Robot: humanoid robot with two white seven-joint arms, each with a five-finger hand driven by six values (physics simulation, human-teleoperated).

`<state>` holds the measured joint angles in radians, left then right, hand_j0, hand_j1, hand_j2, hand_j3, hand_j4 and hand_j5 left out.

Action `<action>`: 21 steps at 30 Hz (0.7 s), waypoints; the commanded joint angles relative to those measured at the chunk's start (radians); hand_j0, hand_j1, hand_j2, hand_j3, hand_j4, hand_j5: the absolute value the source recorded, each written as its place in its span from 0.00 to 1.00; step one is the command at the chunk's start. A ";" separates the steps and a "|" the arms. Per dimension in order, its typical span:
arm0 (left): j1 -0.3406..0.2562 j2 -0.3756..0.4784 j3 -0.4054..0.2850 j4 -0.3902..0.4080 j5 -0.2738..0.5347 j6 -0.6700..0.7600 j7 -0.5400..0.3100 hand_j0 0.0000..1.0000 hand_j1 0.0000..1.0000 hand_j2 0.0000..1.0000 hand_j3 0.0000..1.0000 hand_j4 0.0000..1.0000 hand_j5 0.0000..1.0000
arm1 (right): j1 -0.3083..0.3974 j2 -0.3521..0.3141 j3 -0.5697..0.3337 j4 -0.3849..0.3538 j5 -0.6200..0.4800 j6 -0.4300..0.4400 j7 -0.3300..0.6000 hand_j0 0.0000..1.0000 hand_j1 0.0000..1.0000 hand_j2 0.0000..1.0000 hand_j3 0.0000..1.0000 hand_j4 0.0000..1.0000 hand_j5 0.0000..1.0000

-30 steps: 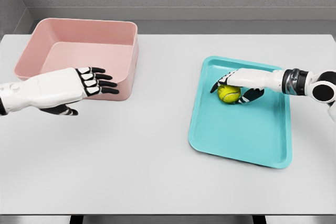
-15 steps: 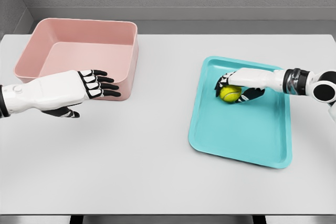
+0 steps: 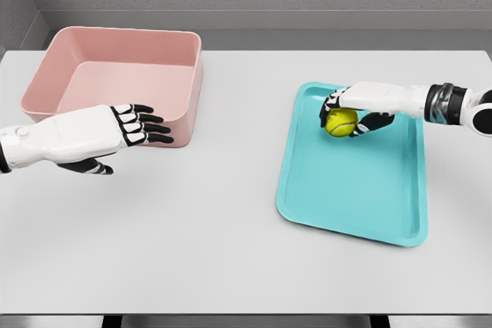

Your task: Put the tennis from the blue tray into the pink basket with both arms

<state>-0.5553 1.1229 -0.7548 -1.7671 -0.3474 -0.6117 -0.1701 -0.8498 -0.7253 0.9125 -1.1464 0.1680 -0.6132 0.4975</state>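
Observation:
A yellow-green tennis ball point(image 3: 341, 122) is held over the far part of the blue tray point(image 3: 354, 186), and my right hand point(image 3: 347, 115) is shut on it, fingers curled over its top and thumb behind it. The ball appears lifted slightly off the tray floor. At the far left of the white table stands the pink basket point(image 3: 115, 82), with nothing showing inside it. My left hand point(image 3: 134, 130) hovers just in front of the basket's near right wall, fingers stretched out flat and holding nothing.
The white table point(image 3: 231, 228) spreads wide between basket and tray. Its front edge runs along the bottom of the view. A grey wall rises behind the table.
My right hand has closed on the ball and raised it up and slightly toward the tray's far end. The left hand has drifted a little lower.

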 commanded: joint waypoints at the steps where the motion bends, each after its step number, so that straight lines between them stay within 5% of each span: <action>1: 0.000 -0.002 0.000 0.000 0.007 0.001 0.000 1.00 1.00 1.00 1.00 1.00 1.00 | -0.002 -0.002 -0.001 -0.021 -0.010 0.002 0.000 0.53 0.53 0.53 0.53 0.53 0.53; 9: 0.035 -0.009 0.000 0.002 -0.015 0.001 -0.002 1.00 1.00 1.00 1.00 1.00 1.00 | -0.003 0.007 0.000 -0.115 -0.010 0.002 0.000 0.54 0.54 0.54 0.54 0.54 0.54; 17: 0.023 -0.011 0.002 0.002 -0.165 0.001 -0.002 1.00 1.00 1.00 1.00 1.00 1.00 | -0.003 0.050 0.006 -0.141 -0.010 0.002 0.000 0.53 0.53 0.53 0.53 0.53 0.53; 21: 0.031 -0.011 0.002 0.000 -0.162 0.001 0.003 1.00 1.00 1.00 1.00 1.00 1.00 | -0.002 0.080 0.008 -0.145 -0.010 0.002 0.001 0.53 0.53 0.53 0.53 0.53 0.53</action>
<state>-0.5231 1.1113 -0.7541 -1.7664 -0.5050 -0.6117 -0.1695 -0.8529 -0.6606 0.9206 -1.2877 0.1656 -0.6135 0.4987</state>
